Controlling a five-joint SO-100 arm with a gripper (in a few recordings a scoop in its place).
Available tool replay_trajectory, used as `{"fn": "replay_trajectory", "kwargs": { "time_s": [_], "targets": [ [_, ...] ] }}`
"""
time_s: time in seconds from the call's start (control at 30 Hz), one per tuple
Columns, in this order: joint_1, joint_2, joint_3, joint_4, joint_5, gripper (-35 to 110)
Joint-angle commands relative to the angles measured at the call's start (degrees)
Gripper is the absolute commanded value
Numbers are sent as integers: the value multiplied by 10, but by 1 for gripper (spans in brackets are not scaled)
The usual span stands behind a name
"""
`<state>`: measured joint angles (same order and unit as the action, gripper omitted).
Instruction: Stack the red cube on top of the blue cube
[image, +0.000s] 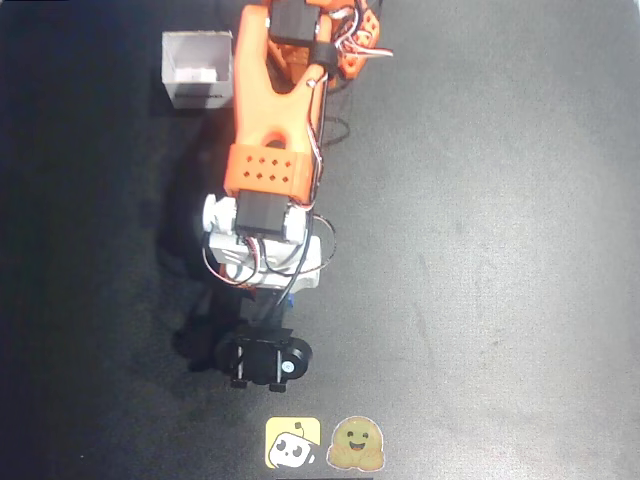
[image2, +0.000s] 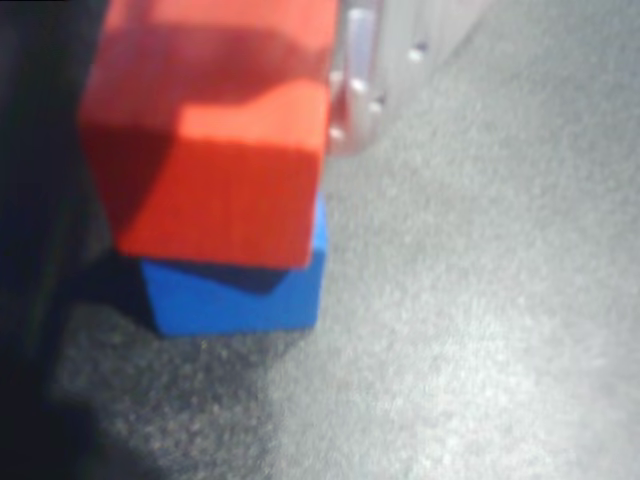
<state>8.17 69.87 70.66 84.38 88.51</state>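
Red cube (image2: 215, 150) sits w/ its underside on or right at the top of the blue cube (image2: 235, 290) in the wrist view; contact line is blurred, can't tell if any gap remains. Red overhangs blue a bit toward the left of that view. Gripper (image2: 200, 60) looks clamped on the red cube: pale translucent finger (image2: 355, 80) w/ screws presses against its right face, other side lost in dark shadow at left. Blue cube rests on the dark mat (image2: 480, 300), directly below the gripper.

Overhead view: orange arm (image: 270, 110) reaches down-frame, white wrist section (image: 262, 245) and black cam mount (image: 265, 360) cover both cubes, apart from a blue sliver at (image: 291, 298). White box (image: 198, 68) well behind the gripper, beside the arm base. Two stickers (image: 325, 443) just beyond the gripper at the bottom edge.
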Motion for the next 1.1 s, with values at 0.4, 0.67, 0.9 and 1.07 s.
{"fn": "replay_trajectory", "kwargs": {
  "time_s": [0.4,0.67,0.9,1.07],
  "targets": [
    [-54,100,-126,188,-3,0],
    [-59,454,359,-20,-3,0],
    [-60,716,695,-227,-3,0],
    [-57,874,851,-306,3,0]
  ]
}}
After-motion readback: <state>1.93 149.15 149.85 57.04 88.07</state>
